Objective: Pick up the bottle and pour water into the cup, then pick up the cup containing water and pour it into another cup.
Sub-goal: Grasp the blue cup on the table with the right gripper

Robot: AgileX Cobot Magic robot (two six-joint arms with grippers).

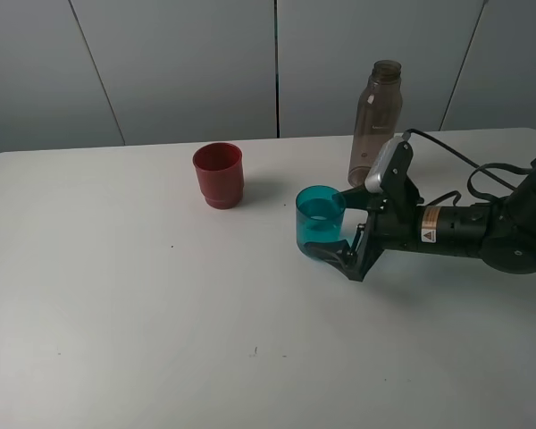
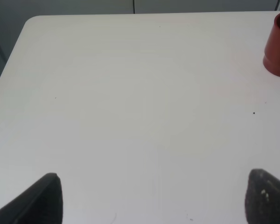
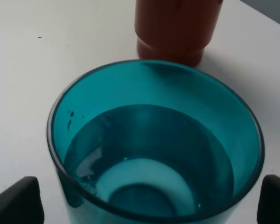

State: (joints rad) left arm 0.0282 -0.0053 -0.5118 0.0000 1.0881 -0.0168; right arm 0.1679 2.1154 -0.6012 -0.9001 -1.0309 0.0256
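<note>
Right gripper (image 1: 332, 223) is standing wide open around the teal cup (image 1: 320, 214), one finger on each side. The right wrist view is showing a gap on at least one side, so it is gripping nothing yet. Left gripper (image 2: 154, 200) is hanging open over the white table (image 2: 130, 93), holding nothing. The teal cup is standing upright on the table, partly filled with water, between the red cup (image 1: 218, 175) and the bottle (image 1: 375, 121), apart from both. Likely risks: the jaws closing off-centre and shoving the cup sideways, slopping water. The smooth tapered wall may be slipping through the fingers on the lift. A hard squeeze may be flexing the plastic and pushing water over the rim. The arm is lying near the bottle, so a swing could be tipping it. Tilting too fast over the red cup means a spill. Teal cup: translucent glossy plastic, round, tapered. Red cup: opaque plastic, with a stepped narrower base. Bottle: smoky translucent plastic, tall, narrow neck, no cap showing. Table: matte, with a few dark specks.
</note>
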